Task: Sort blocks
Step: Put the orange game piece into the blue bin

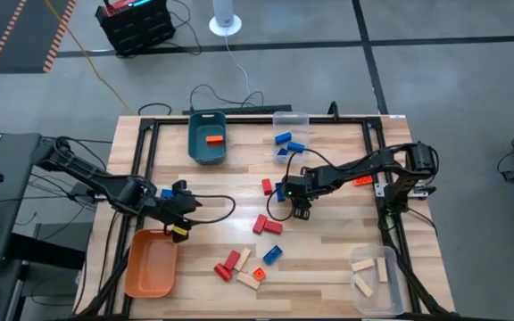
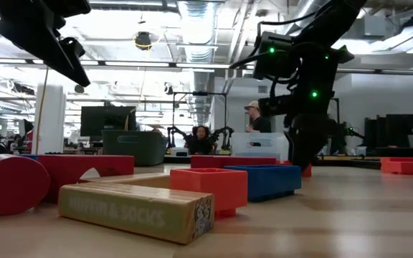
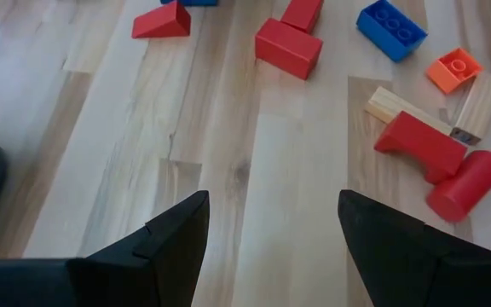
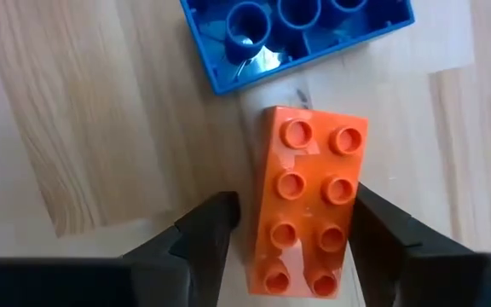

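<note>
Right gripper (image 4: 290, 226) is straddling an orange block (image 4: 307, 201), fingers apart, not yet touching; left gripper (image 3: 271, 230) is hanging released over bare table (image 3: 254, 170).

The left gripper (image 1: 183, 217) is held at nine o'clock of the table, fingers (image 3: 173, 239) spread apart; the right gripper (image 1: 300, 209) is lowered just past centre toward three o'clock, its fingers (image 4: 207, 230) parted.

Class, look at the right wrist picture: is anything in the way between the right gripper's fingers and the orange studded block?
Nothing visible. The orange block lies studs up between the open right gripper fingers. The upturned blue block lies just beyond it, outside the gap.
</note>
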Available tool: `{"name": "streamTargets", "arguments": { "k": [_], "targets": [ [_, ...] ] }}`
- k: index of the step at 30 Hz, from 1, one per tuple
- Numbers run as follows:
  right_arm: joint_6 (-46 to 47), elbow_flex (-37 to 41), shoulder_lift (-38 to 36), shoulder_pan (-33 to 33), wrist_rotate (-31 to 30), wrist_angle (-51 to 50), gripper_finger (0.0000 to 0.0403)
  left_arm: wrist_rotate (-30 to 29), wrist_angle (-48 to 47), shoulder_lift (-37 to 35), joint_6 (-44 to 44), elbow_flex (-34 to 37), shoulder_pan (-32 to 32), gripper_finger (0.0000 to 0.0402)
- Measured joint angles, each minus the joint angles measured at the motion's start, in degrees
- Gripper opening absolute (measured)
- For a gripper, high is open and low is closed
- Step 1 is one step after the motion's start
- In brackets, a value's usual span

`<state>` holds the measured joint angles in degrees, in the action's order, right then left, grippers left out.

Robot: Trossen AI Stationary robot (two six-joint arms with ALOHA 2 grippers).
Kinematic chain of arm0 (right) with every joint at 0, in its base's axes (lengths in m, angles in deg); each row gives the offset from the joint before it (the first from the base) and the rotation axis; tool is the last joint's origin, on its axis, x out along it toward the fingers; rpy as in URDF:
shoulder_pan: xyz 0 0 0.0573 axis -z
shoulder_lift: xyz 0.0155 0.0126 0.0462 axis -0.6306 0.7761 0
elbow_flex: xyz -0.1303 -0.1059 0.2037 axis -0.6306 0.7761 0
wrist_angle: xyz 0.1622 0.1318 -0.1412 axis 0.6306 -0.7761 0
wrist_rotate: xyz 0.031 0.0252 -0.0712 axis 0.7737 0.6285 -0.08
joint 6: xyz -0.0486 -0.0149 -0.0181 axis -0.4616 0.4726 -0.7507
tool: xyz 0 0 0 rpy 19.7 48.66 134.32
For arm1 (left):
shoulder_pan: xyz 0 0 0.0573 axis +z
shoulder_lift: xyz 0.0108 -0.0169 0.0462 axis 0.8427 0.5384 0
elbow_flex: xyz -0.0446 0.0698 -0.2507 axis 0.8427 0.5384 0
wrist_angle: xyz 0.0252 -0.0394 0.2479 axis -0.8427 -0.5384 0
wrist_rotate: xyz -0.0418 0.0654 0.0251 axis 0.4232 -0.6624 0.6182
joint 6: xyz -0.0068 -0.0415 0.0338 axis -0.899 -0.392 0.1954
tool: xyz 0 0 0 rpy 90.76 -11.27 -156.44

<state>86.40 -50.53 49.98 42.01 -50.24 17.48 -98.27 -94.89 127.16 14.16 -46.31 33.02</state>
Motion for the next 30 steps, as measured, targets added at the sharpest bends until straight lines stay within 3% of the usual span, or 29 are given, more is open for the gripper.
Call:
{"name": "streamTargets", "arguments": {
  "k": [8,12,16,19,21,25,28,30],
  "targets": [
    [-0.56,0.33,-5.15,-0.20,0.02,0.46,0.0099,-4.48,-0.40,-0.09,2.79,-0.01,0.00,0.0254],
    [-1.53,0.31,-8.57,0.01,0.06,0.59,0.0051,-13.11,-1.44,-0.12,5.97,-0.24,0.00,0.0254],
    [-4.28,0.30,-13.29,0.70,-0.43,4.22,0.0040,-22.95,-0.65,-0.10,12.52,-0.28,0.41,0.0254],
    [-7.85,0.28,-15.49,1.49,0.02,10.19,0.0044,-26.63,2.47,0.02,23.00,0.10,2.08,0.0254],
    [-9.61,0.28,-16.13,2.48,3.50,15.42,0.0046,-26.93,5.94,0.03,31.12,0.98,3.53,0.0254],
    [-10.16,0.17,-14.18,5.89,17.44,25.73,0.0046,-26.15,14.28,0.06,45.39,2.32,6.20,0.0254],
    [-11.02,-0.84,-10.65,7.68,24.16,29.59,0.0046,-22.54,20.33,0.06,53.36,2.32,8.22,0.0254],
    [-12.41,-3.04,-8.29,8.19,25.91,29.62,0.0047,-16.81,24.28,0.06,56.97,2.30,9.78,0.0254]
  ]
}}
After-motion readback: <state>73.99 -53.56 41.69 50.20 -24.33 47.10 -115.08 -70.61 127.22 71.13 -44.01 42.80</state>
